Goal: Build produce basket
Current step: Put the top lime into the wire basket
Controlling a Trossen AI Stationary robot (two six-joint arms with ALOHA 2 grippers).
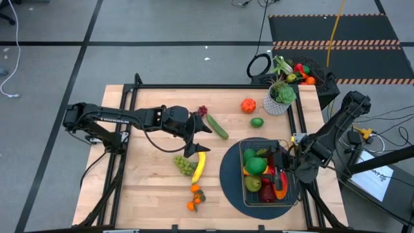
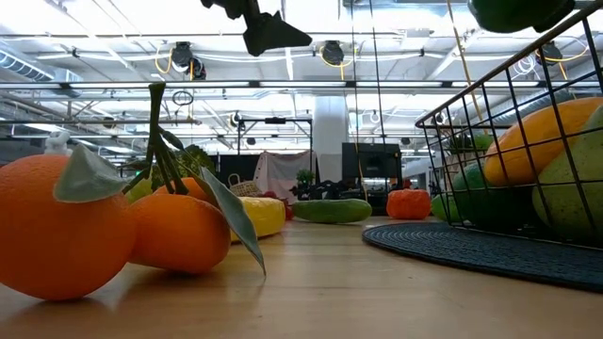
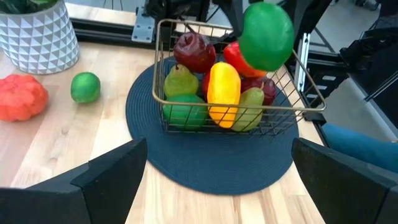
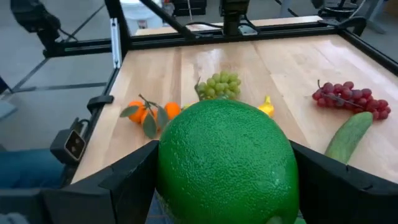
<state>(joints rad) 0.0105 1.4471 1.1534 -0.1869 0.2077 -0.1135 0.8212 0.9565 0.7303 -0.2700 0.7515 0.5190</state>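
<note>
The wire basket stands on a dark round mat at the table's right and holds several fruits. My right gripper hovers over it, shut on a round green citrus fruit. My left gripper hangs open above the table's middle, with nothing between its fingers. Below and around it lie green grapes, a banana, oranges with leaves, a cucumber and purple grapes. A lime and a red-orange fruit lie farther back. My right gripper pinches the green citrus fruit by its two opposite sides, one finger on each. The fingers come from the table's right side, slanting slightly down. The fruit is lifted clear, above the fruits in the basket.
A potted plant in a white pot stands at the table's far right corner. Beyond it a black bin holds more produce. Bare wood lies along the table's left part and near edge.
</note>
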